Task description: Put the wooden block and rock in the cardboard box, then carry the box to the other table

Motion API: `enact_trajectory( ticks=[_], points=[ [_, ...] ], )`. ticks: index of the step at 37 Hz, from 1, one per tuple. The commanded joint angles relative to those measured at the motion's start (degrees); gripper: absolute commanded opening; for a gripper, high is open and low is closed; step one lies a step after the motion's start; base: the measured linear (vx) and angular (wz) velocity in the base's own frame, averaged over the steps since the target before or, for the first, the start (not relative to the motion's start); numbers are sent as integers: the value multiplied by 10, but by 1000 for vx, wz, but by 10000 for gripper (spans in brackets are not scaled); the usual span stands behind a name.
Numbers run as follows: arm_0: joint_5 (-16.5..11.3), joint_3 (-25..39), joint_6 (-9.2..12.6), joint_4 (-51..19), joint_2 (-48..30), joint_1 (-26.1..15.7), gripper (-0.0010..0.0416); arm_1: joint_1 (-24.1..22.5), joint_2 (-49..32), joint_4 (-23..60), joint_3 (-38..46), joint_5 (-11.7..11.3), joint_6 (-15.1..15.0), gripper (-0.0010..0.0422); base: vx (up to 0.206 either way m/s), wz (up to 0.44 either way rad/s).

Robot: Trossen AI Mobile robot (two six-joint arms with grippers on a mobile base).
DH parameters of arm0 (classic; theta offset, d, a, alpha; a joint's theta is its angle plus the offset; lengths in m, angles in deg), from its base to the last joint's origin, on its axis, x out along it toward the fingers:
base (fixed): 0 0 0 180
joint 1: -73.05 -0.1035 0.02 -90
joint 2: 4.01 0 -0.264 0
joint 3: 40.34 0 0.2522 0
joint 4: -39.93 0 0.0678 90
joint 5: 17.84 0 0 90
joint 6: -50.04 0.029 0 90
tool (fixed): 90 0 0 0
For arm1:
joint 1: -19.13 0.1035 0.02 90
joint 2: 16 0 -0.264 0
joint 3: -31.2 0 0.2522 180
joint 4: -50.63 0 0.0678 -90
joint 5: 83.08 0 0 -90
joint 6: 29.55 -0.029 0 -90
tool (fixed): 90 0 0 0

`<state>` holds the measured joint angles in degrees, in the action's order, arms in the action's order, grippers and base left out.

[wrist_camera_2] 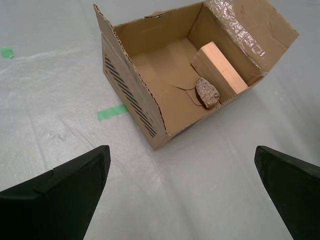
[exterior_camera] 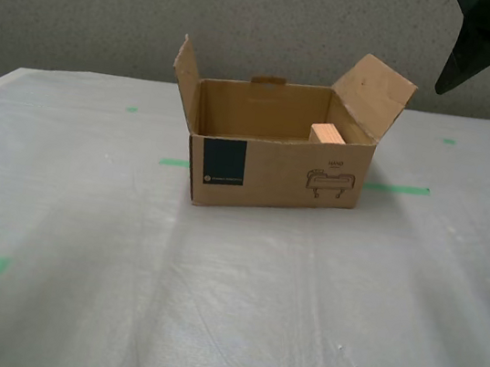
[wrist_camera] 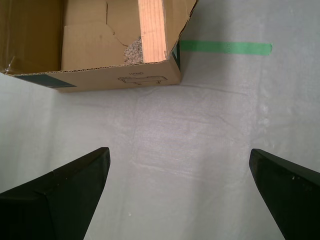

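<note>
While both loads already sit inside, we judge the packing step done: the wooden block stands on edge against one end wall of the cardboard box, and the rock lies on the box floor touching the block's side. Box rests on the white-sheeted counter, flaps up, teal label facing the exterior camera, green tape marks just beside and behind it. Sheet and tape fit the other table, so we judge the carry may be finished too, cannot confirm from these views

Our first gripper hovers above bare sheet near the box's labelled side, jaws spread wide, nothing between them. Our second gripper hangs above and off one box corner, jaws also spread wide, empty. Neither touches the box. Exterior view shows only dark arm parts along its top edge, well clear of the carton

Next move, if any carry remains: both arms must close in on opposite walls and squeeze evenly, keep the box level so the block doesn't tip. Otherwise just retreat
</note>
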<state>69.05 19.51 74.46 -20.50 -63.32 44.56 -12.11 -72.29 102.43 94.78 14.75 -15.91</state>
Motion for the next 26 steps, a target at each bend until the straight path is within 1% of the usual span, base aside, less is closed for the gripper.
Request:
enact_trajectory(
  ticks=[1, 26],
  points=[
    [1, 0, 2, 0, 0, 0, 389, 0, 0, 0, 0, 1, 1, 396, 0, 0],
    [1, 0, 2, 0, 0, 0, 389, 0, 0, 0, 0, 1, 1, 396, 0, 0]
  ],
)
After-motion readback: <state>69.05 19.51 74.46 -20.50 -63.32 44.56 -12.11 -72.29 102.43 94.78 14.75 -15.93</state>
